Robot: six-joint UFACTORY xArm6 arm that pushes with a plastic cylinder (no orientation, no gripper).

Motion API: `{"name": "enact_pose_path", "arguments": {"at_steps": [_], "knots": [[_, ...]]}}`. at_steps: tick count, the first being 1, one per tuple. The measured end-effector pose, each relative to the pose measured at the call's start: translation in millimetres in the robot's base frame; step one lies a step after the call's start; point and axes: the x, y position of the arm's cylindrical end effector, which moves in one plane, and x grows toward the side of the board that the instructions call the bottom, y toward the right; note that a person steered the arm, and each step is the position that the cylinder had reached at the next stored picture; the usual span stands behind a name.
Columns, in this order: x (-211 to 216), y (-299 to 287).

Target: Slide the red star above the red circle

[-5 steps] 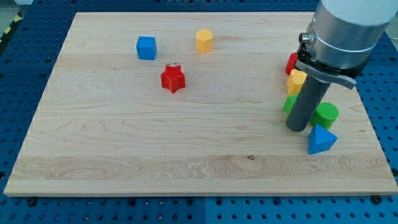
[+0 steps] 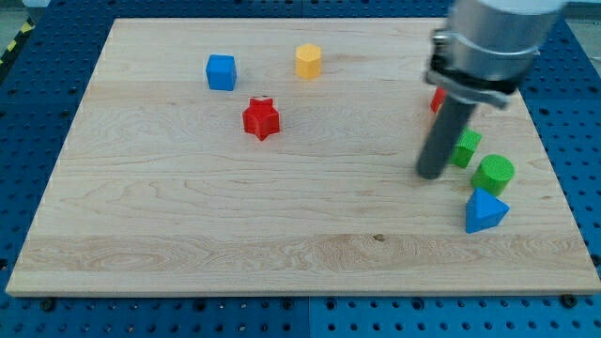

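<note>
The red star lies on the wooden board, left of centre and towards the view's top. The red circle is at the right, mostly hidden behind my arm; only its left edge shows. My tip rests on the board below the red circle, far to the right of the red star and just left of a small green block. It touches no block that I can see.
A green cylinder and a blue triangle lie right of and below my tip. A blue cube and a yellow hexagonal block lie near the top, above the red star.
My tip has moved left and towards the view's top. The small green block now shows to its right, and the yellow block beside the red circle is now hidden behind the arm.
</note>
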Motion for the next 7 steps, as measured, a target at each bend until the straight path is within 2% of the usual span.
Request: {"name": "enact_pose_path", "arguments": {"at_steps": [2, 3, 5, 7], "knots": [[-11, -208], [-58, -252], [-74, -235], [-74, -165]]}}
